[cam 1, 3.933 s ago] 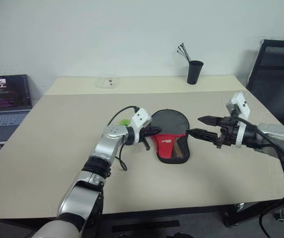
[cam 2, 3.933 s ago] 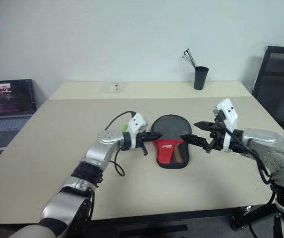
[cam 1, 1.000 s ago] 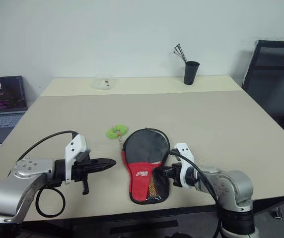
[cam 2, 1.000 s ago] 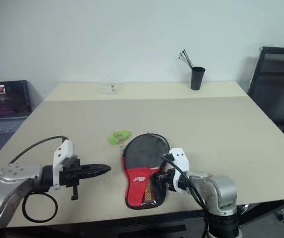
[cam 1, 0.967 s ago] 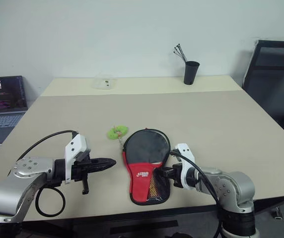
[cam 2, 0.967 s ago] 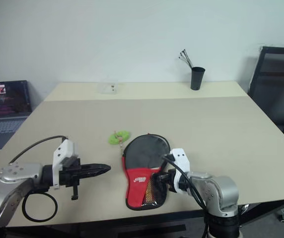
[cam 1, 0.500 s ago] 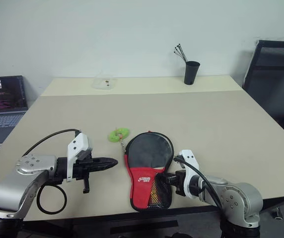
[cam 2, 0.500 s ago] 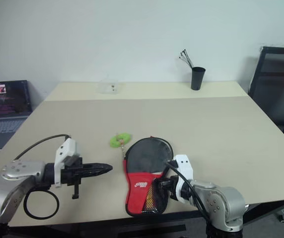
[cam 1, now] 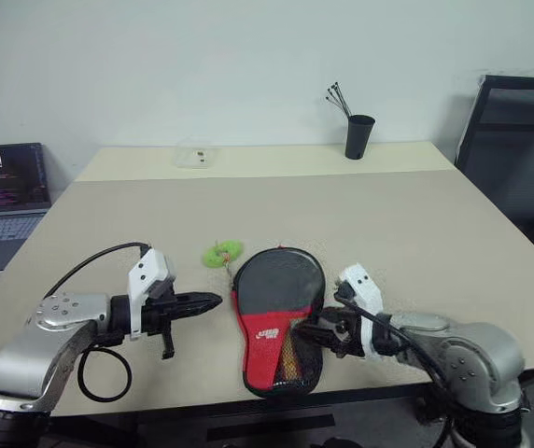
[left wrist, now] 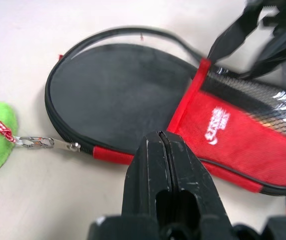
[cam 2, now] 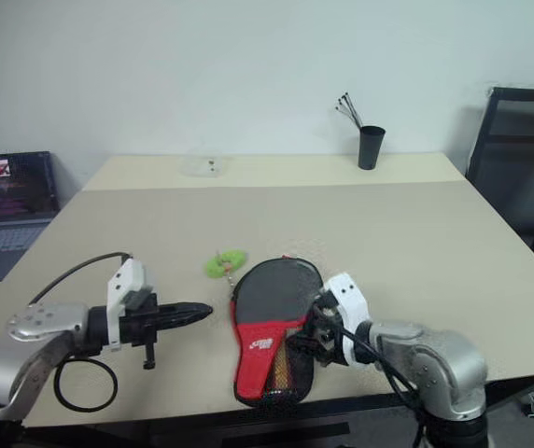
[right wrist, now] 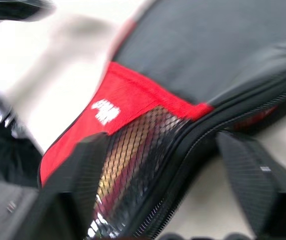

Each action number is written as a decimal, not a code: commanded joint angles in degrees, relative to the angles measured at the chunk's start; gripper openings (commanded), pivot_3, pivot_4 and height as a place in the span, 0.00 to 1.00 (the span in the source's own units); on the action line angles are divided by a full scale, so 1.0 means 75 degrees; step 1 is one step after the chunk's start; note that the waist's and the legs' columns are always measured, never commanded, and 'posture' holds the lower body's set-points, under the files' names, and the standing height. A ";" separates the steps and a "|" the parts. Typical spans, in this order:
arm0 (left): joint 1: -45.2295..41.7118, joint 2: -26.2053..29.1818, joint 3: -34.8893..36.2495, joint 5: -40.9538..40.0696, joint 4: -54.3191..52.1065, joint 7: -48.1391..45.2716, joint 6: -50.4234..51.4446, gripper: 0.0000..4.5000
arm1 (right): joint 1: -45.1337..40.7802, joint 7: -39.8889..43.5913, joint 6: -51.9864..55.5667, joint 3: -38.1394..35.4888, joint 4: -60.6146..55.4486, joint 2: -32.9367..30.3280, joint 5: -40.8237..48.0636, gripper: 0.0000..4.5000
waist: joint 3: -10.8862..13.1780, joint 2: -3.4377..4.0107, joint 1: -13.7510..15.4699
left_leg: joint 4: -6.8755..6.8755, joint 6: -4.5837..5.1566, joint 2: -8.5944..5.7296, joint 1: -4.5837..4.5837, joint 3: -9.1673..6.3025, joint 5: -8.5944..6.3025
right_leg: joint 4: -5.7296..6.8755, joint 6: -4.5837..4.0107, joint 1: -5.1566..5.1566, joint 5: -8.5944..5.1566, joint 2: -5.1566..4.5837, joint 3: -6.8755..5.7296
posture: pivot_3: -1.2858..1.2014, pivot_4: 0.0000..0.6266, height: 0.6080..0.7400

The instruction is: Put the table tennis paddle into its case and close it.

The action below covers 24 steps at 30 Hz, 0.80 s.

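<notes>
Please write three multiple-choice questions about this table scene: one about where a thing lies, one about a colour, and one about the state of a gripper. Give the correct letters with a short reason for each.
1. Where does the fuzzy green zip pull lie?
A. on the table beside the round end of the soft black and red paddle-shaped case, toward the robot's left
B. inside the black cup
C. on the laptop

2. What colour is the case's lower panel with the white logo?
A. blue
B. red
C. yellow

3. How are the left gripper's fingers?
A. wide open
B. closed on the pull
C. shut, holding nothing

Answers: 1 A, the pull rests on the tabletop there. 2 B, the panel is plainly red. 3 C, the fingers meet with nothing between them.
</notes>
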 commanded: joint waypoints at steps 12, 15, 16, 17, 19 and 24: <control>-0.0450 -0.0394 0.0441 0.0474 0.1079 0.1256 -0.0519 0.00 | -0.1590 0.0719 -0.3450 0.1218 0.2209 -0.0083 -0.0346 0.99 | 0.0002 0.0001 -0.0008 | 0.0001 0.0000 0.0002 0.0000 0.0011 0.0000 | 0.0006 -0.0004 0.0000 -0.0002 0.0008 -0.0003 | 0.52 0.24 1.00; -0.0772 -0.0492 0.0443 0.0570 0.1345 0.1567 -0.0462 0.00 | -0.1563 0.0601 -0.3739 0.1410 0.2571 0.0619 -0.0327 0.99 | 0.0002 0.0000 0.0000 | 0.0003 0.0000 0.0004 -0.0005 0.0009 0.0001 | 0.0009 -0.0004 -0.0001 -0.0002 0.0008 -0.0007 | 0.52 0.24 1.00; -0.0856 -0.0527 0.0423 0.0626 0.1455 0.1667 -0.0461 0.00 | -0.1530 0.0489 -0.3847 0.1459 0.2770 0.0815 -0.0416 0.99 | 0.0001 -0.0001 0.0000 | 0.0004 0.0000 0.0004 -0.0007 0.0009 0.0001 | 0.0009 -0.0004 -0.0001 -0.0002 0.0008 -0.0007 | 0.52 0.24 1.00; -0.0931 -0.0552 0.0382 0.0716 0.1581 0.1759 -0.0505 0.04 | -0.1493 0.0365 -0.3971 0.1529 0.2972 0.0931 -0.0568 1.00 | 0.0001 -0.0002 0.0000 | 0.0005 0.0000 0.0003 -0.0007 0.0010 0.0000 | 0.0009 -0.0003 0.0000 -0.0001 0.0007 -0.0005 | 0.52 0.24 1.00; -0.1091 -0.0616 0.0286 0.0868 0.1851 0.1906 -0.0569 0.13 | -0.1416 0.0274 -0.4223 0.1746 0.3221 0.0966 -0.0838 1.00 | 0.0000 -0.0002 0.0002 | 0.0008 0.0000 -0.0002 -0.0006 0.0010 0.0000 | 0.0009 -0.0002 0.0001 0.0000 -0.0002 -0.0002 | 0.52 0.24 1.00; -0.1685 -0.0906 0.0036 0.1208 0.2744 0.2159 -0.0642 0.50 | -0.1425 0.0282 -0.4423 0.1986 0.3371 0.0967 -0.1017 1.00 | 0.0000 -0.0003 0.0022 | 0.0014 0.0000 -0.0006 -0.0007 0.0014 0.0001 | 0.0009 0.0001 0.0004 0.0002 -0.0008 -0.0004 | 0.52 0.24 1.00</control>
